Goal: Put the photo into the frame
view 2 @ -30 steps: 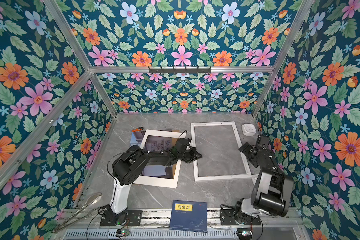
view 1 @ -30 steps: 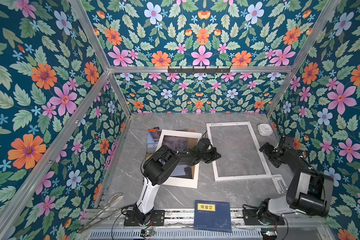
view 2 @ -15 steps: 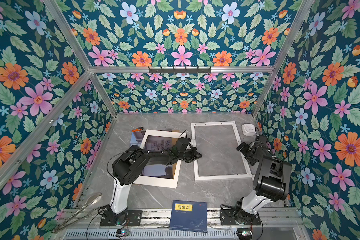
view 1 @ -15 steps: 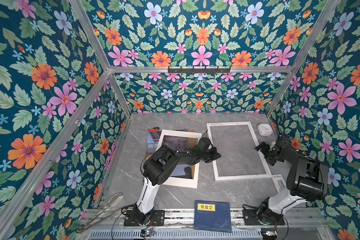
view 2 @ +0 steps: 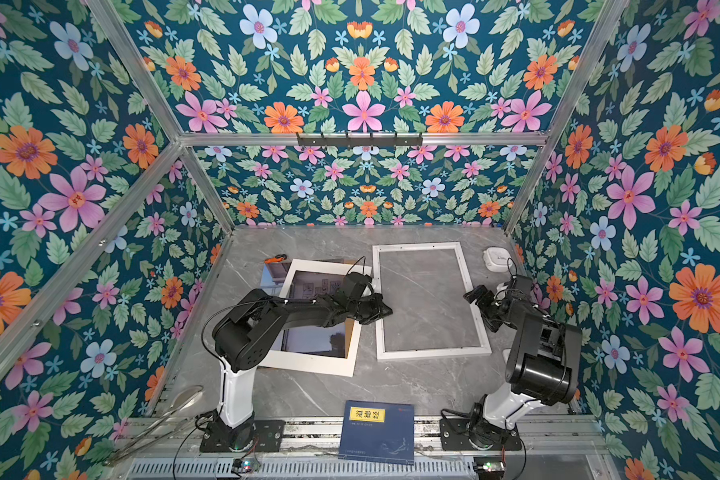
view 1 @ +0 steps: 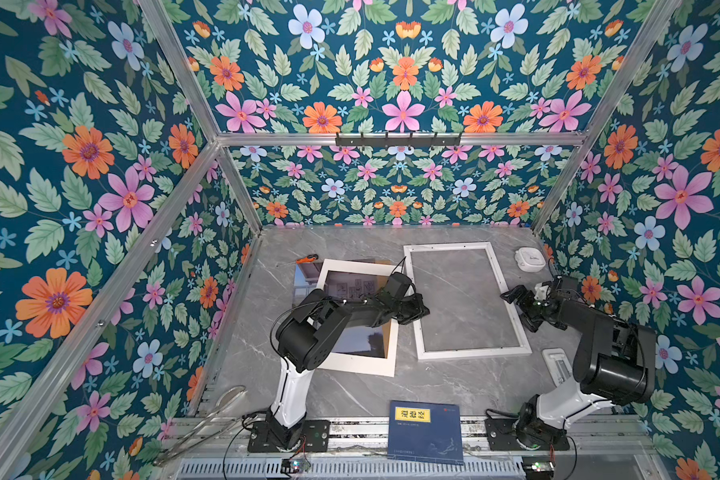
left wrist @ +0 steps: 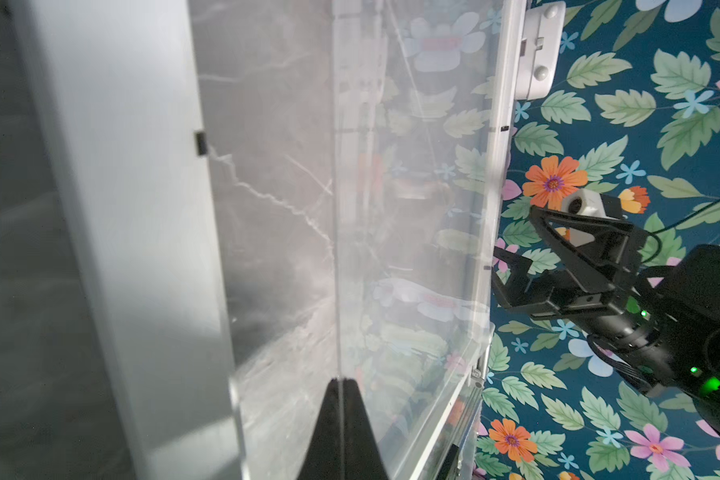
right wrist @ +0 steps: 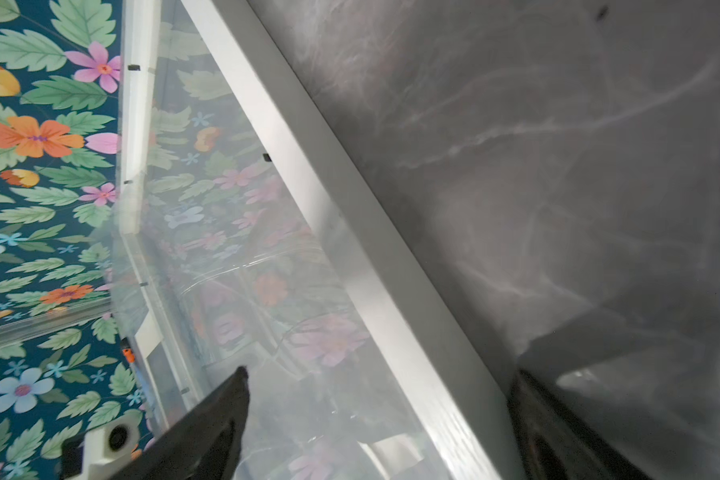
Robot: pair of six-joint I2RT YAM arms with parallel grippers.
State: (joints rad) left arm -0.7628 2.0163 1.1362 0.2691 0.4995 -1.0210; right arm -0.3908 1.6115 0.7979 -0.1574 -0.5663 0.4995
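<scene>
White frame (view 1: 474,353) runs lengthwise up the picture; our right gripper (view 1: 518,309) gapes astride its right rail. Left gripper (view 1: 422,309), jaws pressed together, sits nearer the photo (view 1: 352,286).

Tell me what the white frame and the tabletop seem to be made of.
Frame: matte white rails, likely painted wood or plastic; its clear pane reflects wallpaper, so glass or acrylic. Tabletop: glossy grey, white veins, stone or imitation.

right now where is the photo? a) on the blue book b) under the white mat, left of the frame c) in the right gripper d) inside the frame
b: the photo shows through the window of the white mat, left of the frame, which holds no print.
</scene>
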